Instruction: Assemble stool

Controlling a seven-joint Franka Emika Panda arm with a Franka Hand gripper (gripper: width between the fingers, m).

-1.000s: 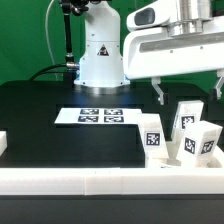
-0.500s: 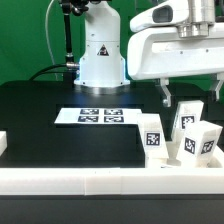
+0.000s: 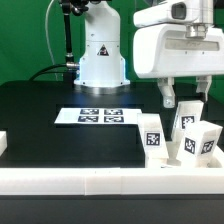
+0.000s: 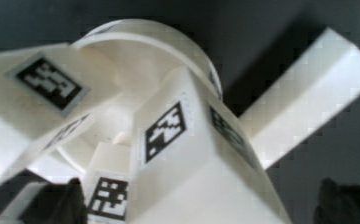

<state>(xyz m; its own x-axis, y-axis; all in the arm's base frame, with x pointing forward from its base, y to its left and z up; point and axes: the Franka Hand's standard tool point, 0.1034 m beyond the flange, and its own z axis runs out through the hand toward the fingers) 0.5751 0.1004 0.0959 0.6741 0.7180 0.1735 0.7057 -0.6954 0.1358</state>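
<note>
Gripper open, fingers wide apart, holds nothing. Hangs just above stool legs (three white blocks with tags). Legs stand close together on round white seat piece, next to white rail, at exterior view's right.

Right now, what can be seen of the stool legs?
Three stool legs stand on the round white seat piece at the exterior view's right, just behind the white border rail. They are blocky, white, plastic-looking, each bearing a black-and-white square tag. One stands apart; two sit close together, contact unclear. The open gripper hangs above them, apparently touching none.
</note>
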